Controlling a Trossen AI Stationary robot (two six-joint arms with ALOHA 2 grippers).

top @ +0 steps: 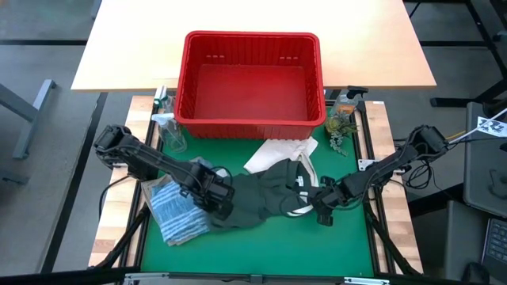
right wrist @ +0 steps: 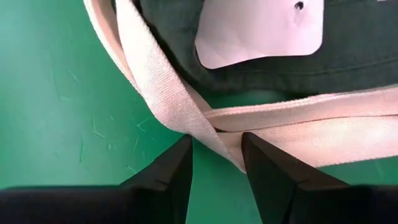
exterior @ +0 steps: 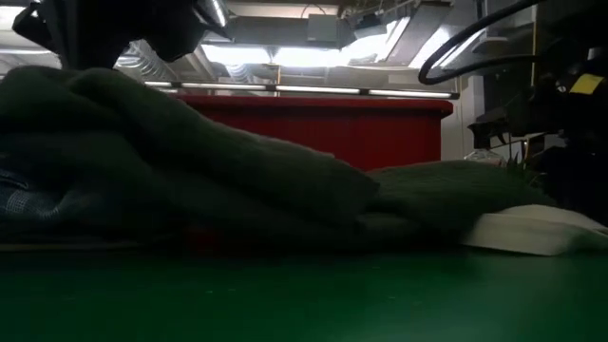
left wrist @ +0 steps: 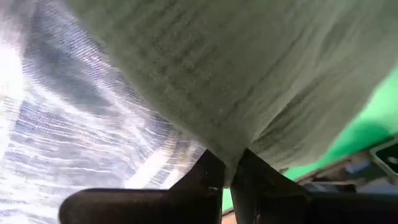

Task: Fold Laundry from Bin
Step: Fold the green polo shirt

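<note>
Two grippers are over my green mat, one at each side of the same garment. My left gripper [top: 215, 196] is clamped on a fold of the dark green soft cloth garment [top: 265, 198]; in the left wrist view its fingers [left wrist: 208, 180] are pinched together with the ribbed green cloth [left wrist: 249, 74] squeezed up between them. My right gripper [top: 321, 207] sits at the garment's opposite edge with its jaws apart; in the right wrist view a cream woven loop handle [right wrist: 174, 99] crosses the gap between the fingers [right wrist: 171, 171], and I cannot tell whether they touch it.

The dark green garment lies crumpled between the two grippers, in the middle of the mat, with a white tag [right wrist: 258, 31] showing on it. Under my left gripper lies the blue-white striped cloth [top: 176, 210], bunched flat. A flat white tote bag [top: 277, 152] lies partly under the garment's far edge, toward the large red slotted plastic bin [top: 250, 83], which stands beyond the mat with nothing showing inside.
</note>
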